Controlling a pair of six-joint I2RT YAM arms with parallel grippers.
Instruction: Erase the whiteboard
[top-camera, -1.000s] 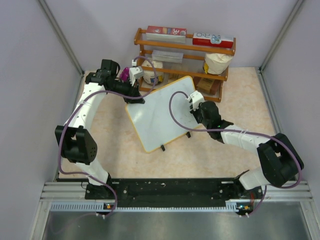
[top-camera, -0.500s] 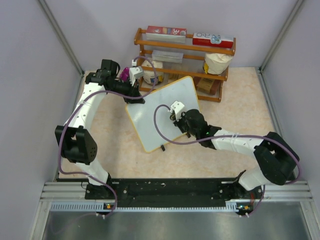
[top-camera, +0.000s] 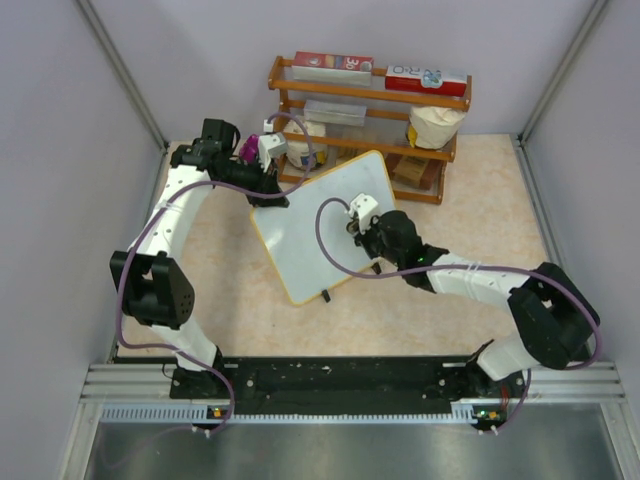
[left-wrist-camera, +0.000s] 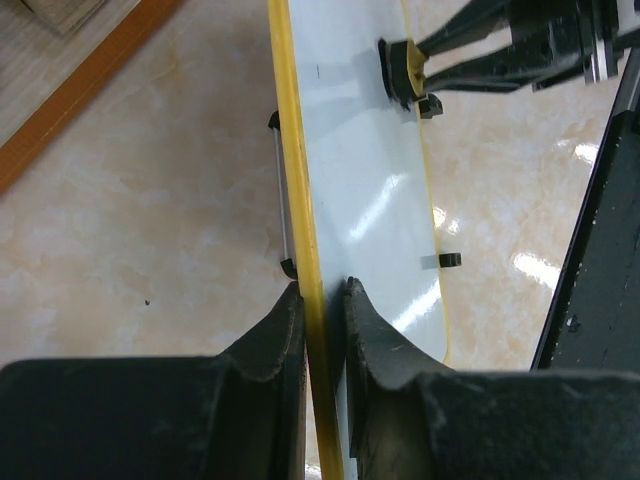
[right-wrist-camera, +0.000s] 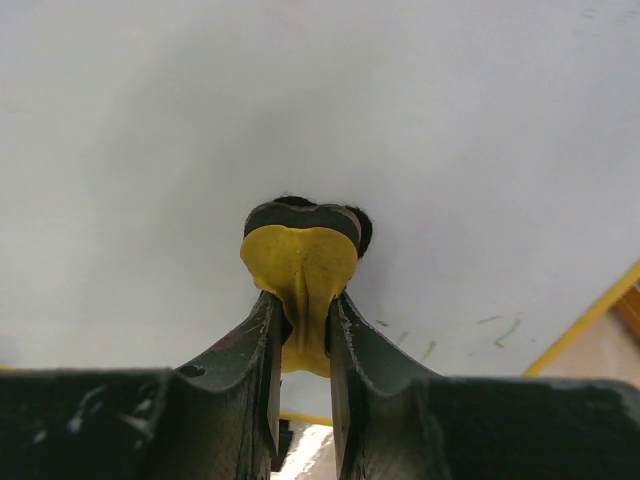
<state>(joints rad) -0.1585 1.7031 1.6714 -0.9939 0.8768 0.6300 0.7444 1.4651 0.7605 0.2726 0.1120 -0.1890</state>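
Observation:
The whiteboard (top-camera: 305, 240) stands tilted on its black feet in the middle of the table, white with a yellow frame. My left gripper (top-camera: 270, 198) is shut on its upper left edge; in the left wrist view the frame (left-wrist-camera: 300, 200) runs between the jaws of the left gripper (left-wrist-camera: 322, 300). My right gripper (top-camera: 355, 228) is shut on a yellow eraser (right-wrist-camera: 300, 275) with a black pad, pressed flat on the board's face (right-wrist-camera: 300, 100). The eraser also shows in the left wrist view (left-wrist-camera: 398, 68). Faint green marks (right-wrist-camera: 505, 330) lie near the board's edge.
A wooden shelf (top-camera: 370, 100) stands just behind the board, holding boxes and pale bags (top-camera: 435, 125), with a purple item (top-camera: 247, 148) beside it on the left. Grey walls close in the table on three sides. The board's feet (top-camera: 326, 296) rest on beige tabletop.
My right gripper with the eraser has swept left across the board from its upper right part, then come back slightly up and right. The left gripper and the board have stayed put.

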